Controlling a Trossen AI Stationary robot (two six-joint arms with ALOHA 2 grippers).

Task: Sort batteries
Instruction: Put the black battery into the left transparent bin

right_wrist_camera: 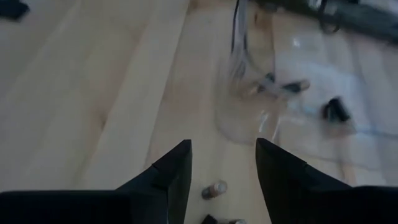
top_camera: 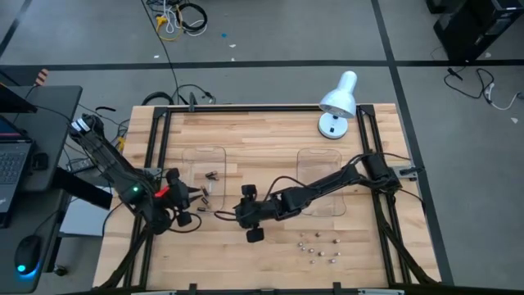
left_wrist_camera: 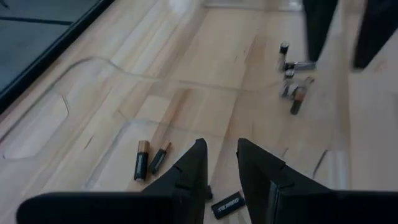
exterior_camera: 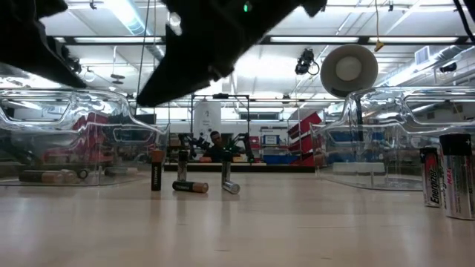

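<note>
My left gripper (left_wrist_camera: 221, 165) over near edge of left clear tray (top_camera: 193, 156), fingers slightly parted, empty; two dark copper-tipped batteries (left_wrist_camera: 149, 160) lie in tray just beyond. My right gripper (right_wrist_camera: 222, 163) low over table (top_camera: 270, 131) beside that tray, jaws wide, empty. Silver batteries (top_camera: 318, 246) scattered near front-right.

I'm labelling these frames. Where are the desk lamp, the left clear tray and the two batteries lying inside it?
desk lamp (top_camera: 340, 97): high view, on its white shade.
left clear tray (top_camera: 196, 152): high view, on its far rim.
two batteries (left_wrist_camera: 142, 160): left wrist view, on the dark body of the larger one.
</note>
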